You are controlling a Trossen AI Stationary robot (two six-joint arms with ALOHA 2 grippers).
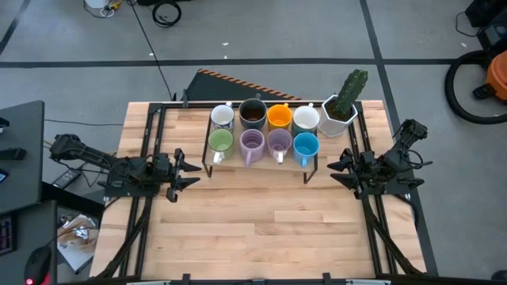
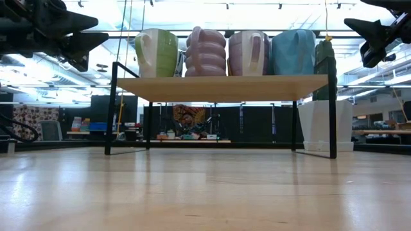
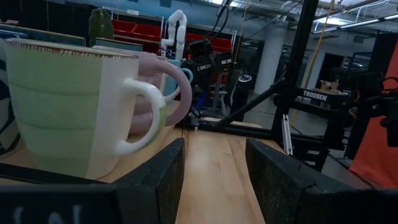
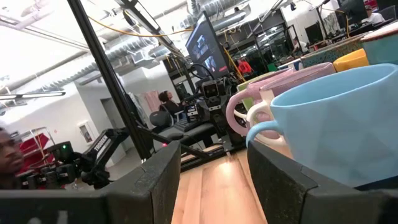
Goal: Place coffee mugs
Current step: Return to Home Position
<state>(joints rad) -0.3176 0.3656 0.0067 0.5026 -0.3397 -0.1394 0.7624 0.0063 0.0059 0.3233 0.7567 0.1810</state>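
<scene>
We see a grey concrete floor (image 1: 317, 43) around the wooden table (image 1: 261, 229), crossed by dark lines (image 1: 371, 28). A black desk (image 1: 20, 142) stands at the left. At table height the room opens into a workshop with bright ceiling lights (image 2: 212, 9) and dark partitions (image 2: 257, 122). Silver ducts (image 4: 214, 7) run overhead. Possibly a vacuum (image 1: 479, 79) sits far right.
</scene>
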